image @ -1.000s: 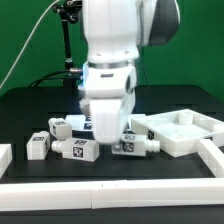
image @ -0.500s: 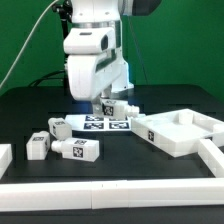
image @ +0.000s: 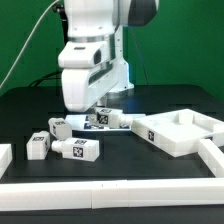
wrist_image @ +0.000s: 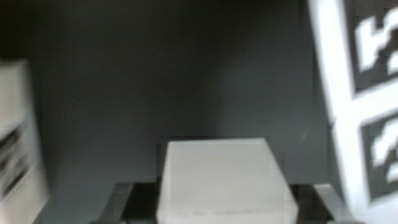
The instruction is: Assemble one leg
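Note:
My gripper [image: 99, 112] is shut on a leg [image: 104, 118], a small white post with black-and-white tags, and holds it above the marker board [image: 118, 125] near the table's middle. In the wrist view the leg [wrist_image: 217, 178] is a plain white block between the two dark jaws of the gripper [wrist_image: 217, 206]. Three more legs lie on the black table at the exterior view's left: one [image: 58, 127] behind, one [image: 38, 146] at the far left, and one [image: 79, 149] in front.
The large white square panel [image: 181, 133] with raised walls lies at the exterior view's right. A white rail [image: 110, 191] runs along the front edge and up the right side. A tagged white surface [wrist_image: 363, 95] shows beside the held leg in the wrist view.
The gripper has risen from the table at the right with the leg in it and has moved left and back, over the marker board. The other legs have not moved.

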`<move>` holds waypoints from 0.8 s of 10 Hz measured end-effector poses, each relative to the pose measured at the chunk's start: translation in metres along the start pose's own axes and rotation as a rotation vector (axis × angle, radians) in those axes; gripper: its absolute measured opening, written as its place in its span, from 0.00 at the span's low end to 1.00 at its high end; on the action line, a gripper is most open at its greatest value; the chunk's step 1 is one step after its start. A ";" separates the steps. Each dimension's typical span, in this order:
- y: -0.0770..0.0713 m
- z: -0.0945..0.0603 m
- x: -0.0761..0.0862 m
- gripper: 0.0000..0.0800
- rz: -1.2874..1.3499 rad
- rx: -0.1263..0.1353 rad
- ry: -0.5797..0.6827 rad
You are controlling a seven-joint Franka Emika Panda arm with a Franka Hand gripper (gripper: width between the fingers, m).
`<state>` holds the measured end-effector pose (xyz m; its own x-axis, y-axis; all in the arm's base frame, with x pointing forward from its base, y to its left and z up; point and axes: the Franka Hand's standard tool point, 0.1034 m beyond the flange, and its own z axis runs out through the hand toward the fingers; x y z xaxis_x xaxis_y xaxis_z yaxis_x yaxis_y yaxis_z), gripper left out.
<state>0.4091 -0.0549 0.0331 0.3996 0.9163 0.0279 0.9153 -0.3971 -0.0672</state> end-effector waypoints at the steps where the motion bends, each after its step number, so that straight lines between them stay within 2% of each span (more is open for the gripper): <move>1: -0.009 0.012 -0.011 0.36 0.022 0.018 -0.002; 3: -0.018 0.023 -0.021 0.36 0.043 0.041 -0.004; 4: -0.017 0.023 -0.020 0.47 0.042 0.039 -0.004; 5: -0.017 0.023 -0.021 0.47 0.042 0.039 -0.004; 6: -0.018 0.023 -0.021 0.69 0.042 0.040 -0.004; 7: -0.018 0.021 -0.018 0.69 0.066 0.040 -0.005; 8: -0.015 0.008 -0.012 0.79 0.094 0.027 -0.006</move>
<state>0.3899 -0.0591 0.0256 0.4829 0.8756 0.0143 0.8722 -0.4795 -0.0965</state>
